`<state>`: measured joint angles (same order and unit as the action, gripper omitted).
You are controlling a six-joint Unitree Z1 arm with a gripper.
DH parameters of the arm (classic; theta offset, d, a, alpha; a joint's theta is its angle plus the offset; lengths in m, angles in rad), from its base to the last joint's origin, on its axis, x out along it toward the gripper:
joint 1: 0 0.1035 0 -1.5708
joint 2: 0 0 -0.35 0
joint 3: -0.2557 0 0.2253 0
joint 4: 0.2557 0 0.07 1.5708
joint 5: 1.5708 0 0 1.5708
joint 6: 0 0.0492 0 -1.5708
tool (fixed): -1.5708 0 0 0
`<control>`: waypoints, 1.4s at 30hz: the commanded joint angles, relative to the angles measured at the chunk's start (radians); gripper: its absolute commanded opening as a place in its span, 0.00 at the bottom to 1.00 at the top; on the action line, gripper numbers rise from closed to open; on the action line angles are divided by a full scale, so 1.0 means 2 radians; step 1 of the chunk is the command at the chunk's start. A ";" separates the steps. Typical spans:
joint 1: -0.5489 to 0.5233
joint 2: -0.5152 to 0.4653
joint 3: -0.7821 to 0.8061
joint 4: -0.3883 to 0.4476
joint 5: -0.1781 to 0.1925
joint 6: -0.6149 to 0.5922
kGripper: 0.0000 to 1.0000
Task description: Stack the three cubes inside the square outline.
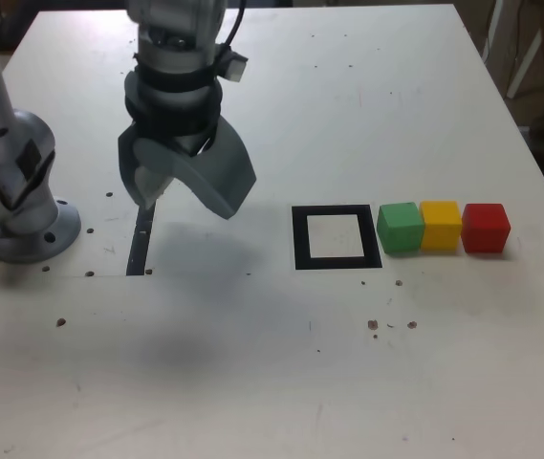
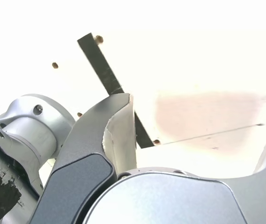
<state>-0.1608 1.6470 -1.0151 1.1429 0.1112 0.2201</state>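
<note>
The claw hangs wide and empty at upper left, well apart from the green cube, yellow cube and red cube lined up right of the square outline. They look light, rigid and matte, best pinched across free opposite faces.

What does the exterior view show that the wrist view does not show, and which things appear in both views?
Only the exterior view shows the square outline and the green cube, yellow cube and red cube, in a row to the exterior view's right of it. Only the wrist view shows the inner face of one finger up close. Both show the open, empty hand, the black strip on the white table, and the arm's base.
</note>
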 commanded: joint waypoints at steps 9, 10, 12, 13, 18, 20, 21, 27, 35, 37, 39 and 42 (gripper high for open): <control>0.001 0.035 -0.073 0.036 0.008 0.010 0.99; 0.001 0.041 -0.083 0.040 0.008 0.010 0.99; 0.001 0.054 -0.104 0.048 0.009 0.011 0.99; 0.001 0.061 -0.116 0.052 0.009 0.012 0.99; 0.001 0.094 -0.174 0.075 0.016 0.020 0.99; 0.001 0.106 -0.197 0.083 0.020 0.026 0.99; 0.001 0.112 -0.208 0.087 0.023 0.030 0.99; 0.001 0.152 -0.279 0.103 0.032 0.064 0.99; 0.004 0.198 -0.366 0.120 0.044 0.119 1.00; 0.005 0.205 -0.384 0.121 0.051 0.140 1.00; 0.007 0.213 -0.405 0.124 0.061 0.163 1.00; 0.007 0.225 -0.438 0.131 0.079 0.196 1.00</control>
<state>-0.1469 2.0874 -1.8811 1.4021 0.2647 0.6053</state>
